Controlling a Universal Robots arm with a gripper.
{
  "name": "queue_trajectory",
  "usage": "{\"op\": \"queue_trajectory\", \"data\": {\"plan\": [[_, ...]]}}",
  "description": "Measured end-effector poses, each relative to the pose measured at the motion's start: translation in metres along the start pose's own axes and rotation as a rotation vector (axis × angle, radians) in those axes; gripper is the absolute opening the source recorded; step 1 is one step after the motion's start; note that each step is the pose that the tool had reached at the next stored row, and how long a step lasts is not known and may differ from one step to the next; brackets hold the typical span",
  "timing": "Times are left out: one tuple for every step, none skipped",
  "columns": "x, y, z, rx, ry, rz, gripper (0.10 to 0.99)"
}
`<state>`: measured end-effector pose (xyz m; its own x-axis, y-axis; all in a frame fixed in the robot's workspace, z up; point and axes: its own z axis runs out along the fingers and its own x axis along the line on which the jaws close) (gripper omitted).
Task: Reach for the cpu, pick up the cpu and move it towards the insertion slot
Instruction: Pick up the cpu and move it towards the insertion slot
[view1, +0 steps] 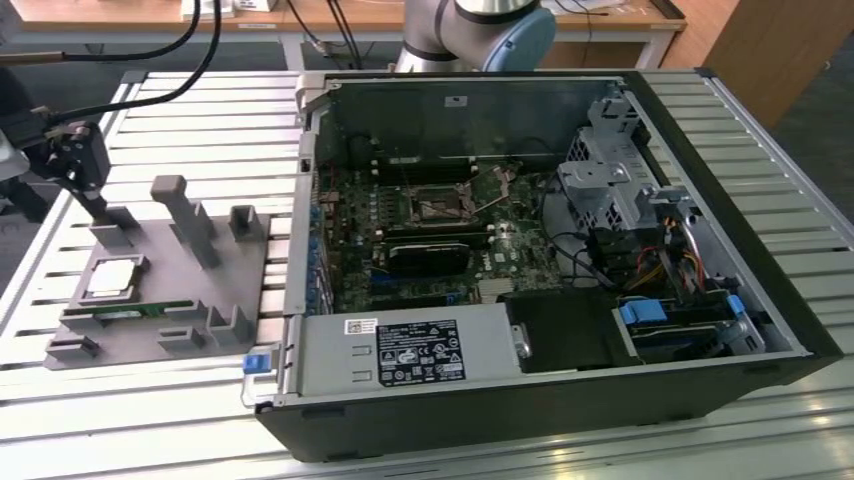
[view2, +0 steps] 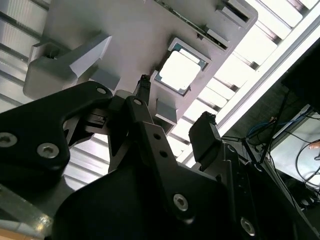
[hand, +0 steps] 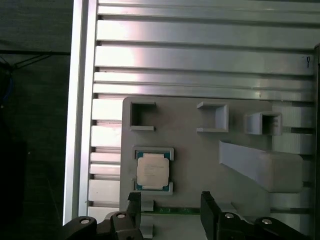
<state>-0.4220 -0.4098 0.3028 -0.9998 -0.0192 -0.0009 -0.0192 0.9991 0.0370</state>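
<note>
Hovering tool (hand: 170, 196), half-cropped, near cpu (hand: 152, 171).

The exterior view looks down aslant from farther off over the computer case (view1: 534, 415) and grey holder (view1: 167, 288), while both wrist views hang close above that holder, the first facing straight down, the second peering obliquely past the pincer (view2: 175, 100).

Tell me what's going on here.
A robot arm's pincer, open and empty, hangs over a gray tray beside an open computer. The cpu lies in its tray pocket, not yet gripped, close by the pincer. The slot is inside the computer, to the exterior view's right of the tray.
</note>
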Motion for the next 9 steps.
{"op": "queue_trajectory", "data": {"plan": [[0.0000,-0.0001,0.0015,0.000,0.0001,0.000,0.588],[0.0000,-0.0002,0.0031,0.000,0.0001,0.000,0.588],[0.0000,-0.0004,0.0047,0.000,0.0001,0.000,0.588],[0.0001,-0.0008,0.0064,0.000,0.0001,0.000,0.588],[0.0004,-0.0011,0.0080,0.000,0.0001,0.000,0.588],[0.0006,-0.0014,0.0093,0.000,0.0001,0.000,0.588],[0.0007,-0.0015,0.0105,0.000,0.0000,0.000,0.588],[0.0007,-0.0015,0.0117,0.000,0.0001,0.000,0.588],[0.0007,-0.0017,0.0128,0.000,0.0001,0.000,0.588]]}}
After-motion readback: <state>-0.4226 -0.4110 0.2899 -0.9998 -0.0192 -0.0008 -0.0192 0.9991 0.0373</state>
